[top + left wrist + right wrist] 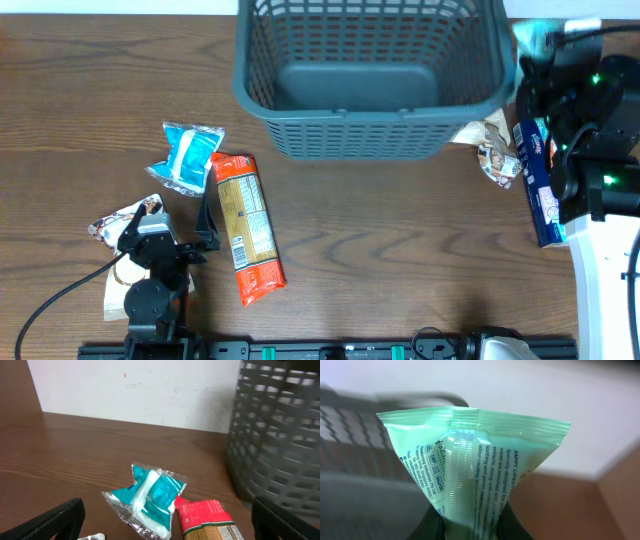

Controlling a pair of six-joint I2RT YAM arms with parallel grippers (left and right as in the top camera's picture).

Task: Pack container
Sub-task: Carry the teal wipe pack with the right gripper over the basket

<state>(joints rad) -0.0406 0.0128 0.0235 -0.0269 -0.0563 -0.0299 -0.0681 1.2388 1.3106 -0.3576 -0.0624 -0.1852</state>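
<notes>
The dark grey-teal lattice basket (370, 75) stands at the back middle; its base is bare. It also shows in the left wrist view (275, 440). My right gripper (472, 527) is shut on a pale green wipes pack (470, 465) and holds it beside the basket's right rim; the pack shows in the overhead view (535, 38). My left gripper (170, 245) is open and empty at the front left, near a teal and white pack (187, 155) and a red and gold snack pack (248, 228).
A brown and white wrapper (125, 215) lies by the left arm. A crumpled brown pack (495, 152) and a blue box (537, 180) lie right of the basket, near the right arm's white base (600, 290).
</notes>
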